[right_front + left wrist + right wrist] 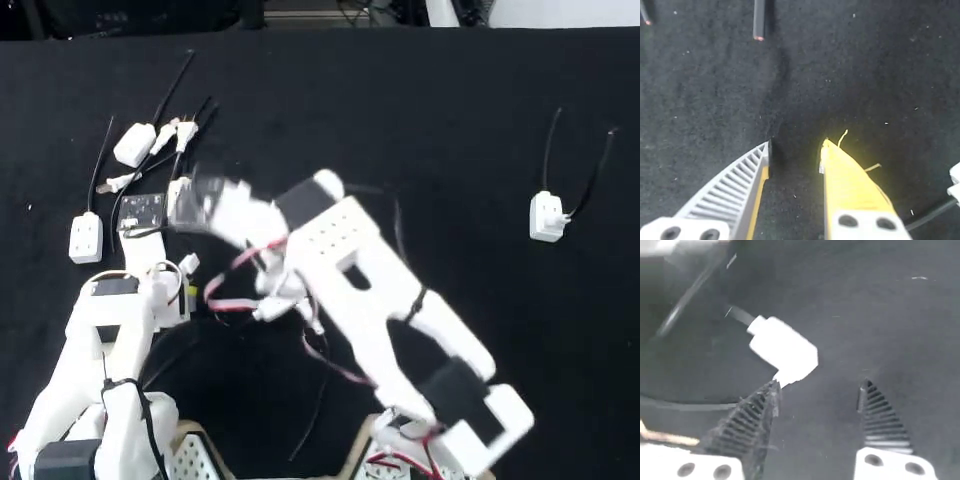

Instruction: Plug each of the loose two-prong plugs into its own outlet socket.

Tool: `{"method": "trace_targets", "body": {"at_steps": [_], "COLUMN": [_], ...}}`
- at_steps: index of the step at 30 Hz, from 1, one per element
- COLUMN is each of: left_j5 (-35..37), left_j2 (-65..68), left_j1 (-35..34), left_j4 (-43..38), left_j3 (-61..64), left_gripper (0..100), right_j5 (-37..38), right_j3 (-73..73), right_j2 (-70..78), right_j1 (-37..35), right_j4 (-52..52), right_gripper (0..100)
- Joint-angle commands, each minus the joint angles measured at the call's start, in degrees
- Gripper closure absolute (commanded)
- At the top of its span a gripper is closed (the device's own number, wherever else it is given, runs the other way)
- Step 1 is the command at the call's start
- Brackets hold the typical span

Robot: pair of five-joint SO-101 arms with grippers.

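The right pincer (817, 387) stands wide open above the black worktop (400, 110), with nothing between its dark ribbed fingers (880, 415). A white plug (785, 350) with a black cord lies just past the tip of one finger, so close that I cannot tell whether they touch. In the high view the right arm (350, 260) stretches from the near right edge over to the far left, and its end is blurred beside the cluster of parts there. The left pincer (796, 145) is open too, with a moderate gap between its grey ribbed finger (735, 185) and its yellow-taped finger (845, 185). It holds nothing and has bare cloth under it, and two black cord ends (758, 20) lie beyond its tips. The left arm (100, 330) rises from the near left corner. At the far left lies a white socket block (86, 236) with a cord, and a second white block (133, 145) lies farther off. Two small loose plugs (187, 130) sit just beside that second block, and one more plug (120, 182) lies between the two blocks. Well apart on the right lies another socket (546, 216), with two thin black cords running toward the far side.
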Motion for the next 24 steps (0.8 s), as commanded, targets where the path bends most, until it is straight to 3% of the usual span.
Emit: {"method": "trace_targets", "body": {"at_steps": [1,7,11,17,21,24], "left_j5": [-0.3,0.4,4.2,6.3,6.4,6.4], "left_j2": [-1.0,-1.1,-1.1,-1.0,-1.0,-1.0], "left_j1": [-1.2,-6.2,-10.1,-13.9,-13.8,-13.8], "left_j4": [-0.4,-0.4,-0.4,-0.4,-0.4,-0.4], "left_j3": [-1.0,-1.6,-2.5,-3.6,-3.6,-3.6], "left_gripper": [83,83,83,83,83,83], "right_j5": [9.7,13.5,13.7,23.6,26.2,25.8], "right_j3": [13.8,22.7,22.5,22.5,22.5,22.5], "right_j2": [-9.6,-10.9,-7.1,0.0,3.4,5.6], "right_j1": [-4.2,-6.2,-6.2,-6.0,-5.1,-1.8], "right_j4": [-8.0,-17.0,-18.4,-19.4,-22.4,-27.8], "right_gripper": [77.5,77.3,71.8,72.0,75.8,87.6]}}
